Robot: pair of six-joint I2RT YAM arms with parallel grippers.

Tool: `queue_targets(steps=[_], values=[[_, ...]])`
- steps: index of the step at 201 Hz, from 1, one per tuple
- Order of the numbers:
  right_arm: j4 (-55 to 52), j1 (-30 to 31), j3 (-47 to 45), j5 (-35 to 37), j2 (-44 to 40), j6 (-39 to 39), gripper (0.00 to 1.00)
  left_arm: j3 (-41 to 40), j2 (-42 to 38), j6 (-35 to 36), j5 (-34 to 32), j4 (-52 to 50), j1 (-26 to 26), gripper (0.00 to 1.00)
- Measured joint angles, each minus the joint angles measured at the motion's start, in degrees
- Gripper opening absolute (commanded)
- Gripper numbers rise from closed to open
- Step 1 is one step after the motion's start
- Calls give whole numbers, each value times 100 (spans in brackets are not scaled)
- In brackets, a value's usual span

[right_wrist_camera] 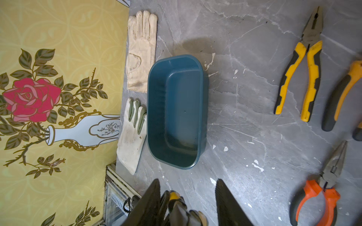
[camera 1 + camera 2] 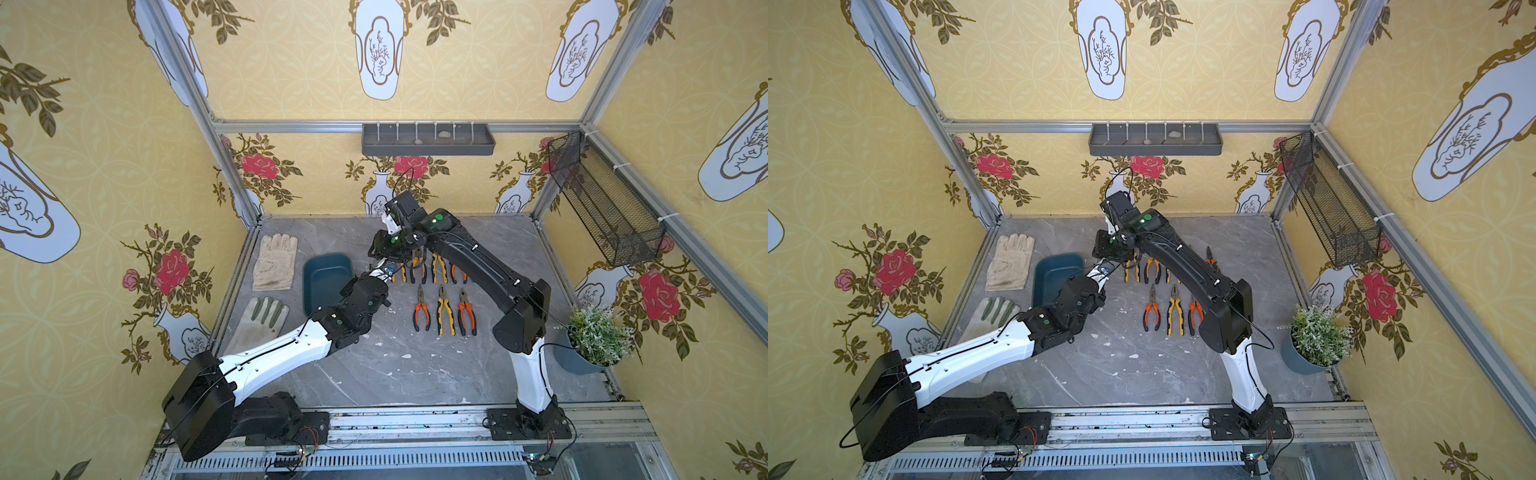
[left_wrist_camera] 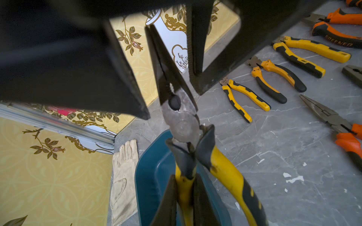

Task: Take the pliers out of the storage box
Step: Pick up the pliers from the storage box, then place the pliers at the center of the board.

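We see the left gripper clenched on one handle of a pair of yellow-and-black pliers with dark metal jaws. It holds them off the grey marble-patterned tabletop, just right of the dark teal-blue plastic storage box. The box sits left of centre in both top views.

The right gripper straddles the metal nose of these held pliers. Its two black fingers stand apart. In the left wrist view, wallpaper shows between the nose and one finger, so it has not clamped.

The other pliers lie flat on the tabletop right of the box in two rows. The lower row runs orange, yellow, orange. The upper row is partly hidden under the right arm.

A cream cloth glove and a grey glove with green fingers lie left of the box.
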Motion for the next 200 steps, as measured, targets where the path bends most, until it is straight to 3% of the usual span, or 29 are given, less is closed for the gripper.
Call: queue_targets(steps=[24,55,60,68,89,96,113,154,200], values=[[157,28,-76,-46,-20,107,0,-9,-20,-24,2,-98,2,0],[409,22,-120,-125,-50,39,0,-13,-59,-247,-15,-98,15,0],[413,26,-133,-133,-52,48,0,-13,-61,-249,-17,-118,13,11],[435,26,-162,-170,-52,70,0,-13,-81,-256,-15,-166,13,38],[428,24,-205,-188,-61,72,0,-13,-280,-299,66,-339,7,82],[407,9,-212,-212,-61,76,0,-7,-413,-356,122,-444,7,91],[326,-31,-260,-184,-59,70,0,105,-844,-588,420,-789,2,100],[365,-378,-997,-332,-85,0,0,223,-1891,-1563,1438,-1381,-9,99],[1040,-778,-2924,-957,-310,-291,0,-138,-2487,-2282,1552,-1937,2,99]])
